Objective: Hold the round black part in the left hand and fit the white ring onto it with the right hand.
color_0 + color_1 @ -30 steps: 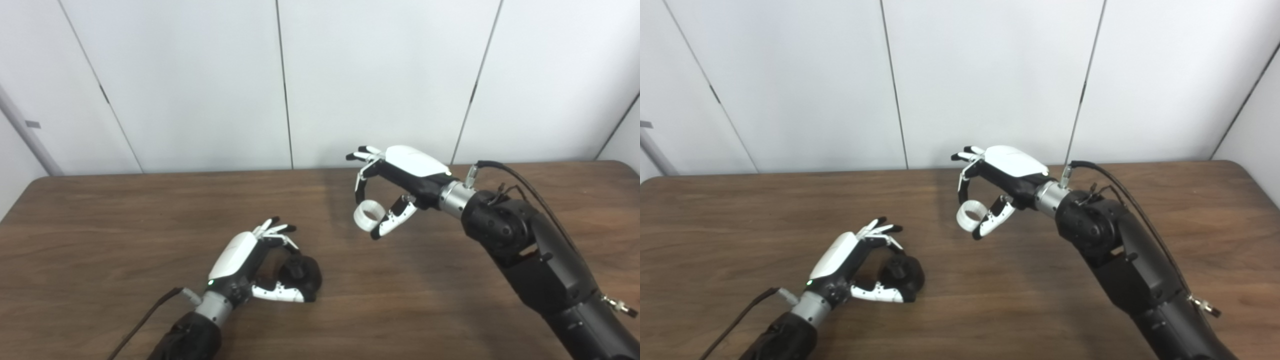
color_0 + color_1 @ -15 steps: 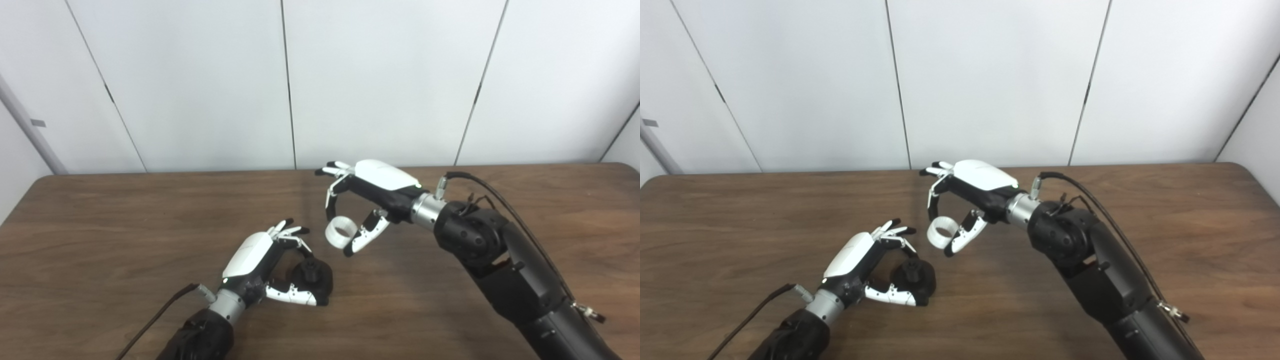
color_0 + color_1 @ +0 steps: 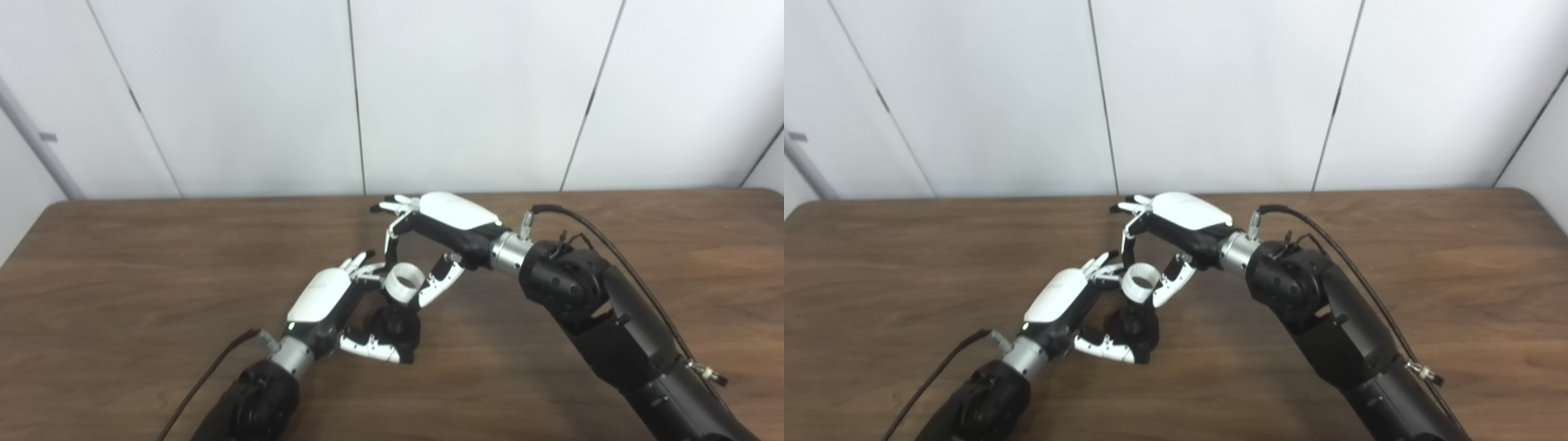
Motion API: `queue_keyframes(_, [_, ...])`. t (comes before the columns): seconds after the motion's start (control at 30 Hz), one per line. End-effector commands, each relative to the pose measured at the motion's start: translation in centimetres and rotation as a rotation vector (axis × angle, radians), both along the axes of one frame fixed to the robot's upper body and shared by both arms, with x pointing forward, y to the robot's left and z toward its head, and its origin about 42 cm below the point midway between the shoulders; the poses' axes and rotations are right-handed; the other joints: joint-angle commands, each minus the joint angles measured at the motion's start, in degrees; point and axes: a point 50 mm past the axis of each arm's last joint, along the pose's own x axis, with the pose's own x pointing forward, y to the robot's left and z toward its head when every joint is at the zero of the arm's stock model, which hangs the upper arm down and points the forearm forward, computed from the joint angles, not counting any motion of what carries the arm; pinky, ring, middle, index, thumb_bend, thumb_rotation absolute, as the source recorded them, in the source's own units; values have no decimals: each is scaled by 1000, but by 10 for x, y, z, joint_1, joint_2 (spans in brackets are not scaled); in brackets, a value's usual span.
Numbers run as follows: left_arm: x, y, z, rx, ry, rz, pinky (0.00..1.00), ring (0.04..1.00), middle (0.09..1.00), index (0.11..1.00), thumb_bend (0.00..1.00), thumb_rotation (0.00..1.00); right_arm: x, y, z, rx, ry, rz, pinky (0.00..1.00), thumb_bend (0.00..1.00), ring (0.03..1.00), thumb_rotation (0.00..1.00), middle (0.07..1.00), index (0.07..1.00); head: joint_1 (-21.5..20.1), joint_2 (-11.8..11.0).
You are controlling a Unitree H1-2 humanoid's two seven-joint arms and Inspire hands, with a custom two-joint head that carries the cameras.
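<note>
My left hand (image 3: 331,306) is shut on the round black part (image 3: 397,329), holding it low over the brown table (image 3: 122,275) with its central stub pointing up. My right hand (image 3: 441,229) is shut on the white ring (image 3: 403,282), pinched between a finger and the thumb. The ring hangs just above the black part's stub, close to the left hand's fingertips, with a small gap still showing. The same shows in the right eye view: left hand (image 3: 1059,303), black part (image 3: 1134,327), ring (image 3: 1140,282), right hand (image 3: 1179,223).
The table's far edge meets a white panelled wall (image 3: 459,92). A black cable (image 3: 612,245) runs along my right forearm and another cable (image 3: 202,386) trails from my left wrist.
My right hand has carried the white ring left and down, from well apart to just above the black part. My left hand has moved the part a little toward it. The camera has shifted too.
</note>
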Motion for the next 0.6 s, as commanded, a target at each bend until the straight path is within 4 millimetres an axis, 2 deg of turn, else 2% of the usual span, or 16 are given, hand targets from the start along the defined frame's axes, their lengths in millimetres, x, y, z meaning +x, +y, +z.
queue_keyframes(0.0, [4,-2,10,15,-34,-13,1000,1000,879,477,520,48,-3,10,23,42,-70,54,965,522,1000,131,948,476,1,1])
queue_keyframes(0.27, [4,-1,12,20,-40,-15,1000,1000,878,477,520,48,-8,14,8,55,-31,83,934,521,1000,132,948,475,1,7])
queue_keyframes(0.57, [4,0,13,24,-36,-14,1000,1000,878,477,520,47,-16,16,-1,43,-2,84,949,522,1000,132,944,475,-4,8])
